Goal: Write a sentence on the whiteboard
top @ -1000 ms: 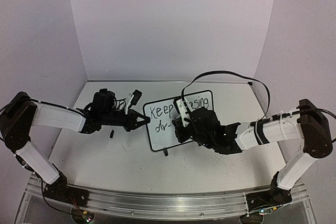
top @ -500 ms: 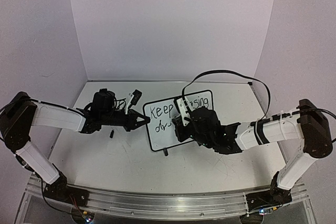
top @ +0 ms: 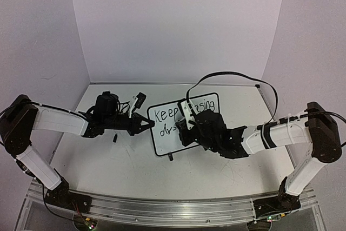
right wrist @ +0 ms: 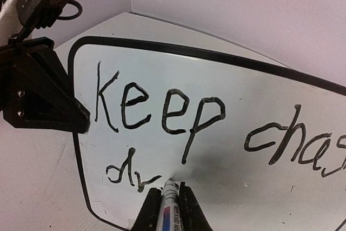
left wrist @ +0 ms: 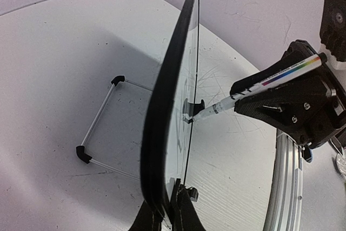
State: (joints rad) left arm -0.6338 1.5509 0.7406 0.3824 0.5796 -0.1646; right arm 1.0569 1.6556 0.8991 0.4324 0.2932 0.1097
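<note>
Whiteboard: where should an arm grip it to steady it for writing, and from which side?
Grip the whiteboard by its thin left edge, coming from the left: it stands nearly upright, so the frame fits between the jaws, clear of the sentence and marker.

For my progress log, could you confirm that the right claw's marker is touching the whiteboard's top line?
No: the white marker pen in the right claw is touching the second line of the small black-framed whiteboard, after "dr" beneath "keep"; the right wrist view shows it.

The sentence, beyond "chas", off right edge
</note>
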